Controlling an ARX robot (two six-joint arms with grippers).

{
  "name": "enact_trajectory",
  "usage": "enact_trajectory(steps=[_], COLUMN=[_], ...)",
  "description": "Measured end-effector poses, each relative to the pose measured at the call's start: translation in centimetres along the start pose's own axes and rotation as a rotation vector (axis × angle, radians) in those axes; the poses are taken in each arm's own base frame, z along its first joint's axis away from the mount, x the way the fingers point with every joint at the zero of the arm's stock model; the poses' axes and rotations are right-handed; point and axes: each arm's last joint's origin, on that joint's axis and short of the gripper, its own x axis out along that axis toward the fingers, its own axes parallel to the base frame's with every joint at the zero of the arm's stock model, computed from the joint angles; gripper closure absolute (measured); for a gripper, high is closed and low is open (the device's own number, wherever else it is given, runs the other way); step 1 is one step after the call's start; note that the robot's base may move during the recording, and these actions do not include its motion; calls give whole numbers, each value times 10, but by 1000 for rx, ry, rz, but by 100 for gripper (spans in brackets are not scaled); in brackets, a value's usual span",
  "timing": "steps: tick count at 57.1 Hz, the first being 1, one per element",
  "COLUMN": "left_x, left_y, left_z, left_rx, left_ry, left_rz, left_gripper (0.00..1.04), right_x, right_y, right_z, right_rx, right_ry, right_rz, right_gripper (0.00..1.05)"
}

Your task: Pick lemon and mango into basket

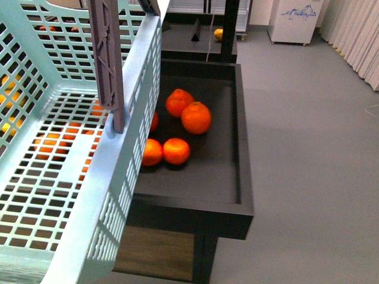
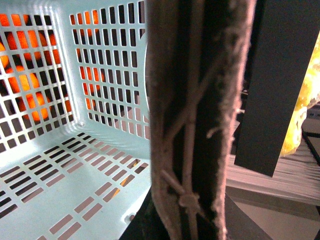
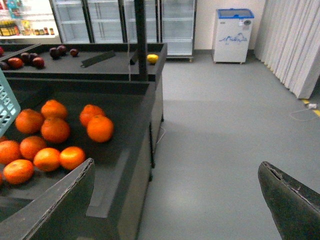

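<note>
Near surface point(image 1: 195, 177) holds oranges point(image 1: 196, 117), left claw point(image 2: 220, 130) pinches the basket point(image 1: 71, 236) handle point(image 1: 109, 65), right claw point(image 3: 175, 200) hangs spread, so fetching likely means moving left to the yellow fruit beside the oranges.

Shop interior, even light. Smooth grey floor point(image 3: 215, 130). Black display table point(image 1: 244, 177) with raised rim; second table point(image 3: 107, 67) behind it, black post point(image 3: 141, 40) between. Glass-door fridges point(image 3: 125, 20) along far wall point(image 3: 205, 20). White chest freezer point(image 3: 232, 30), blue lid. Pale pleated curtain point(image 3: 295, 45) at right. Cable point(image 3: 302, 110) on floor near curtain.
</note>
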Motion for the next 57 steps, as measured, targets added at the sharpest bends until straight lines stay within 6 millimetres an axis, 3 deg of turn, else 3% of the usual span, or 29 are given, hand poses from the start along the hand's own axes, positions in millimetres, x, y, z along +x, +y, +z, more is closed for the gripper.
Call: enact_trajectory(steps=[57], left_x=[0], left_y=[0], left_z=[0], left_rx=[0], left_ry=[1], left_rz=[2], left_gripper=[99], right_x=[0], right_y=[0], right_z=[0], right_rx=[0], right_ry=[0], right_rz=[-1], right_gripper=[9])
